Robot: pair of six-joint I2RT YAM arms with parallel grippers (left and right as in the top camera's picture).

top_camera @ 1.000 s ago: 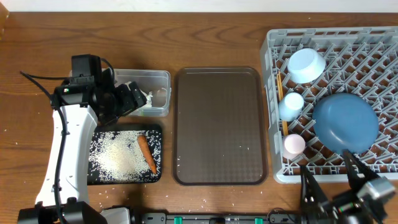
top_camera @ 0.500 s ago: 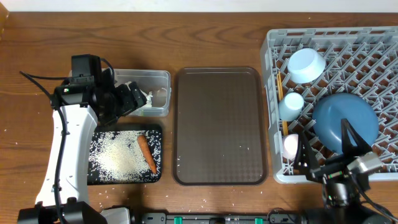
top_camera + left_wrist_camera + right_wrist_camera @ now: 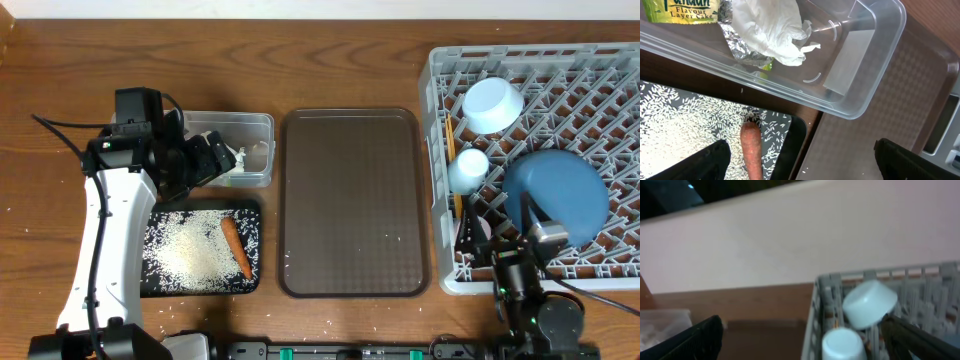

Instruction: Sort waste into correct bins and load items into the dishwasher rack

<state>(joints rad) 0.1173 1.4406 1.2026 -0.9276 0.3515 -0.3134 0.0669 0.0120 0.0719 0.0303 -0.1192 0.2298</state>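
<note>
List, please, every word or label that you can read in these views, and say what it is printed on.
"Flavour": on the yellow-green snack wrapper in the clear rectangular plastic tub.
"Layer Cake": same wrapper, line below.
Line above: cropped by the frame, apparently "Pandan".
No other text is readable.

glossy clear plastic tub [image 3: 850, 65], crinkled foil wrapper [image 3: 737, 42], wood table [image 3: 330, 70]
</note>
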